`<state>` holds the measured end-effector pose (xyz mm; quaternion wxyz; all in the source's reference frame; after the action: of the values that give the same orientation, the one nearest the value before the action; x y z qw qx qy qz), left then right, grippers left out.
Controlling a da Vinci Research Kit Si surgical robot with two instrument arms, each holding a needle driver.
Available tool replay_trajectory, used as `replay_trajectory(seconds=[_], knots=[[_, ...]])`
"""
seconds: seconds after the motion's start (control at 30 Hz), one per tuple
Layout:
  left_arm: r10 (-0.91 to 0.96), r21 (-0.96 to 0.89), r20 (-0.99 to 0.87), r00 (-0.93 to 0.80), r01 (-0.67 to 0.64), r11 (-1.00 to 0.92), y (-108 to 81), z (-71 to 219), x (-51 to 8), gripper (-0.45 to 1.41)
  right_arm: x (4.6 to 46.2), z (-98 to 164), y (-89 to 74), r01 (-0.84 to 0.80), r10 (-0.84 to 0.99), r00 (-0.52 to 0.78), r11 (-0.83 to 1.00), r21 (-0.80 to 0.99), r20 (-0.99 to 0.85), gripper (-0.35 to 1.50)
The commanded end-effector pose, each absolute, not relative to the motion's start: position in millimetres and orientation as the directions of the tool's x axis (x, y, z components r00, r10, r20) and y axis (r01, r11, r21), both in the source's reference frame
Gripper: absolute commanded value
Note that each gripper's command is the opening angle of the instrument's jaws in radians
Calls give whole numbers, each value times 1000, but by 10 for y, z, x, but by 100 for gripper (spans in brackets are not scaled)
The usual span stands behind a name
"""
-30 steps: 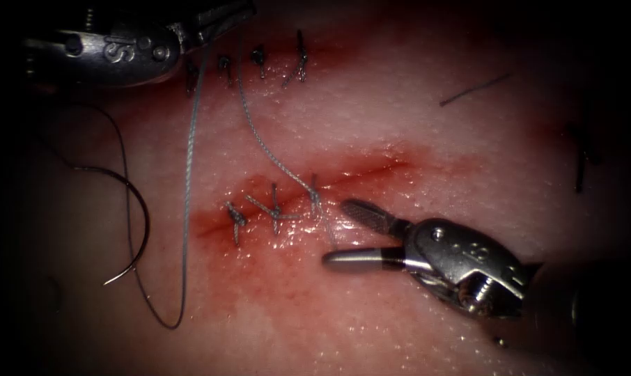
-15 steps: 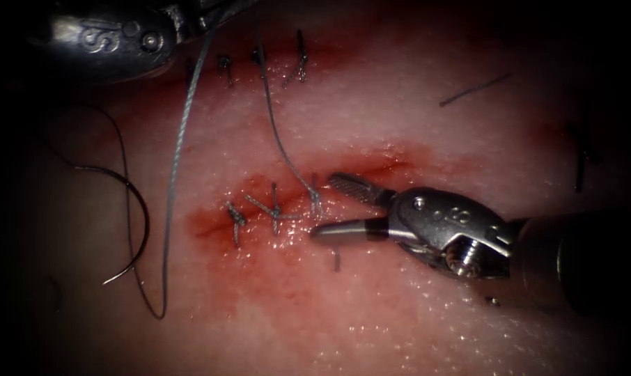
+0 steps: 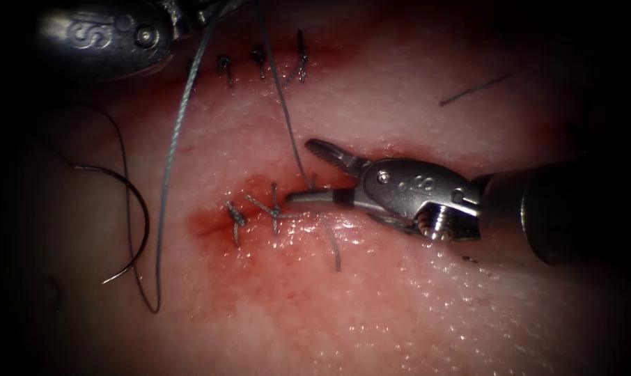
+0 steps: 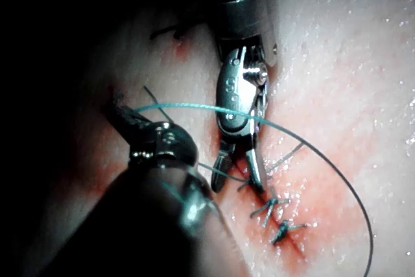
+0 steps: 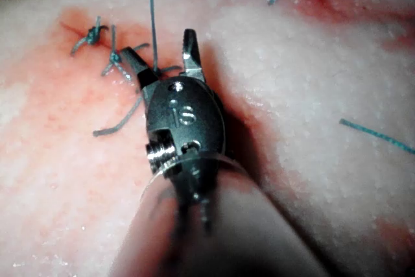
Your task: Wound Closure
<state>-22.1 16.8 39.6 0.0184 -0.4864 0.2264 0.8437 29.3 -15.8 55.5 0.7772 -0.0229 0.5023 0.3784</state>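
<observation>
Tissue (image 3: 413,313) with a red cut, two tools over it
My right tool (image 3: 308,170) has its jaws apart around the thread (image 3: 287,118); my left tool (image 3: 211,10) is clamped on it; the needle (image 3: 131,230) lies loose, left of the cut

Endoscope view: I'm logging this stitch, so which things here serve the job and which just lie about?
In use: open right tool astride taut grey thread; left tool holding that thread; red cut.
Lying about: curved dark needle left of cut, on the tissue; cut thread end.
</observation>
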Motion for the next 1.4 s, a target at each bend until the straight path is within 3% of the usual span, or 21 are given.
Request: replay_trajectory(seconds=[0.03, 0.83, 1.0, 1.07, 1.1, 1.17, 1.4], knots=[[-188, 362, -831, -524, -253, -897, 166, 400, -228, -45, 305, 561, -163, -608, 565, 207, 714, 347, -799, 133], [-208, 376, -831, -516, -245, -894, 155, 383, -236, -45, 341, 568, -158, -592, 532, 203, 735, 330, -822, 126], [-206, 373, -834, -512, -248, -894, 154, 378, -237, -45, 347, 570, -159, -591, 525, 206, 739, 323, -825, 116], [-207, 373, -835, -510, -248, -894, 153, 377, -238, -45, 348, 570, -158, -592, 521, 210, 741, 317, -827, 103], [-208, 373, -835, -509, -247, -894, 152, 377, -238, -45, 349, 571, -159, -592, 521, 210, 741, 316, -828, 64], [-210, 373, -837, -505, -247, -894, 150, 375, -239, -45, 349, 571, -161, -587, 534, 227, 742, 323, -814, -35], [-221, 379, -839, -497, -242, -893, 134, 368, -244, -45, 345, 561, -155, -620, 537, 162, 708, 337, -828, -35]])
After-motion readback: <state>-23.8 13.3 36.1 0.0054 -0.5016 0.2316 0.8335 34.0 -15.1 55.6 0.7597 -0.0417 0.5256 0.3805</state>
